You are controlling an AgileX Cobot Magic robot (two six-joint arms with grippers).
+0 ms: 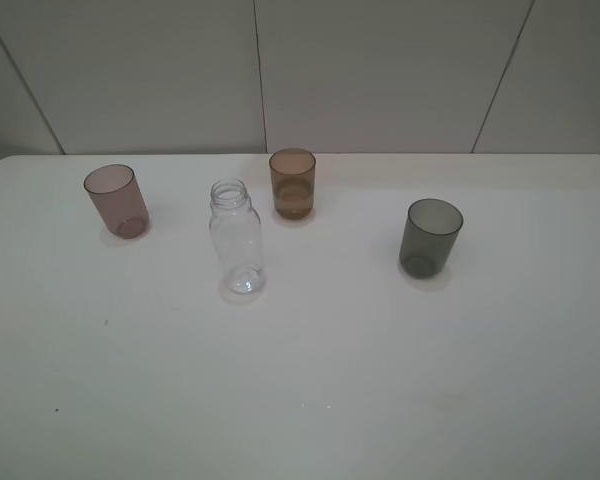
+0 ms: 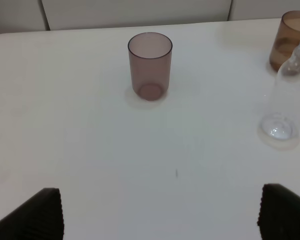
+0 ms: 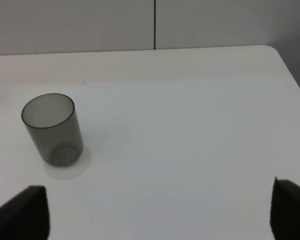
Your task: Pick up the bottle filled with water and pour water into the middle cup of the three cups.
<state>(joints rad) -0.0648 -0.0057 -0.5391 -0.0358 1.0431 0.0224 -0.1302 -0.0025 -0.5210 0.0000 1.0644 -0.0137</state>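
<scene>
Bottle (image 1: 236,238) stands upright just left and nearer than the middle cup (image 1: 292,183), far-right of my left gripper (image 2: 160,212), jaws spread and empty, so I favour that arm.

Exterior high view: neither arm nor gripper is in frame; table (image 1: 310,400) cut off by left, right and bottom edges.

Left wrist view: left gripper (image 2: 160,215) shows only two dark fingertips (image 2: 37,215) at the bottom edge, rest cropped. Bottle (image 2: 289,95) cut by the frame's right edge, its neck mostly out of frame. Middle cup (image 2: 290,37) clipped at the corner, partly behind the bottle. Water level in the bottle can't be told.

Right wrist view: right gripper (image 3: 160,215) also just fingertips (image 3: 25,215) at the bottom corners, cropped. Grey cup (image 3: 53,130) whole; other cups outside this frame.
</scene>
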